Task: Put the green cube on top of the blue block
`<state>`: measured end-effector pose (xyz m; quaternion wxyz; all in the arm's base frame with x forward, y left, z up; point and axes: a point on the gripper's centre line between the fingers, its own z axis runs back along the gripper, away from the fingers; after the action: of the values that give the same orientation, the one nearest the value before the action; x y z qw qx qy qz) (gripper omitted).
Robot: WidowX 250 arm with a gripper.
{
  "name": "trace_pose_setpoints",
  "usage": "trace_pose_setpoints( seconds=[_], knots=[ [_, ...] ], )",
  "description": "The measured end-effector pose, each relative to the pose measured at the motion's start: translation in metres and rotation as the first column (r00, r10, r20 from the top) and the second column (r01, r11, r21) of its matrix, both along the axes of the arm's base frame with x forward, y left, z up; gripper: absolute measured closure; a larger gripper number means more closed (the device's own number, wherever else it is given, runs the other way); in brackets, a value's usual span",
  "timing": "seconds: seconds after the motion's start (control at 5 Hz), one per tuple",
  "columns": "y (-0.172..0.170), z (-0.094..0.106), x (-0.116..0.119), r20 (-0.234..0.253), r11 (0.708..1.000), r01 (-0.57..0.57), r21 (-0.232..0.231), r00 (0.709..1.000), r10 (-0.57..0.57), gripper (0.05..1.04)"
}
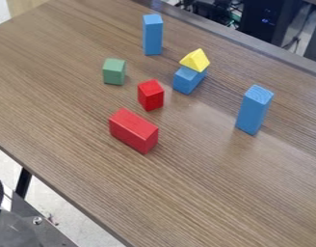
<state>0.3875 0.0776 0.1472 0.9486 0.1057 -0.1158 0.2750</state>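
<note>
gripper: i cannot tell whether it is apart, together or clamped on something.
green cube: the green cube (113,72) sits flat on the wooden table (205,193), left of the other blocks' middle, near the small red block and apart from every other piece.
far blue block: the far blue block (152,36) stands upright on its narrow end, toward the top of the view, up and to the right of the green cube.
right blue block: the right blue block (253,111) also stands upright on its end, well apart from the green cube, with a pale grain pattern on its top face.
low blue block: the low blue block (188,81) lies between those two tall ones and bears the yellow triangular block (195,61), which rests on its top with a ridge upward.
small red block: the small red block (151,95) stands between the green cube and the large red block, touching neither.
large red block: the large red block (132,131) lies on a long side, nearest the lower part of the view among the blocks.
lower left: a black table leg (23,182), pale floor (64,202) and a grey metal surface (41,236) with a bolt (37,220).
</note>
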Motion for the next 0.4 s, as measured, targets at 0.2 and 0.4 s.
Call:
trace_pose_setpoints(
  seconds=[0.2, 0.4],
  knots=[
    [-0.001, -0.017, -0.002, -0.045, 1.000, -0.002, -0.008, 0.999, 0.001, 0.084],
    [0.003, -0.031, -0.015, -0.084, 0.996, -0.086, -0.016, 0.993, 0.085, 0.084]
  ],
)
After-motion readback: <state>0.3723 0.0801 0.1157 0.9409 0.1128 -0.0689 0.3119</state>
